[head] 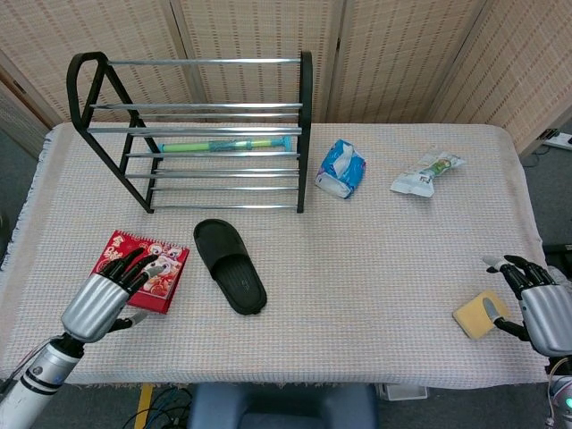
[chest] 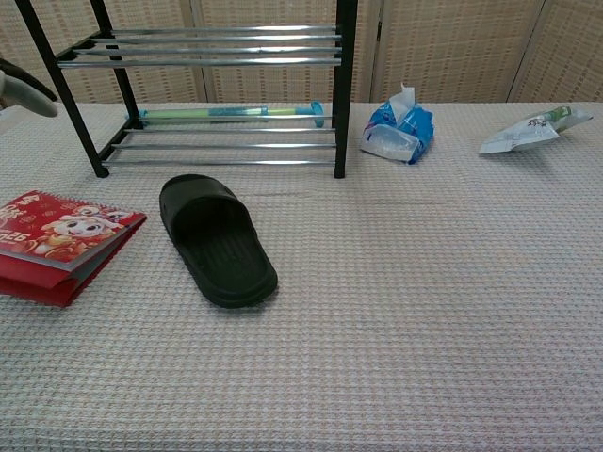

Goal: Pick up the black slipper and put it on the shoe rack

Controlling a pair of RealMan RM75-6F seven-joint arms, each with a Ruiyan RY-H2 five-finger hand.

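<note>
The left hand [head: 105, 297] hangs over the near edge of a red 2026 desk calendar [head: 150, 264], covering part of its cover, its fingers spread and slightly bent with nothing in them; the chest view catches only a dark fingertip at its left edge. The right hand [head: 541, 308] sits at the table's near right corner, partly cut off by the frame, fingers apart and empty, just beside a yellow sponge [head: 480, 314] that it partly overlaps. The black slipper [head: 231, 265] lies sole down on the table [head: 384, 259], between the calendar and the centre, in front of the shoe rack [head: 192, 132] and apart from it. The rack's top is cut off in the chest view; a green and blue rod-shaped item [head: 225, 144] rests on a lower tier, too small to identify. A pale woven cloth covers the table, and folding screens of woven panels stand behind it. A blue tissue pack [head: 340, 168] and a clear crumpled packet [head: 427, 172] lie further back; their print is unreadable. The calendar shows "2026" and a cartoon figure.
</note>
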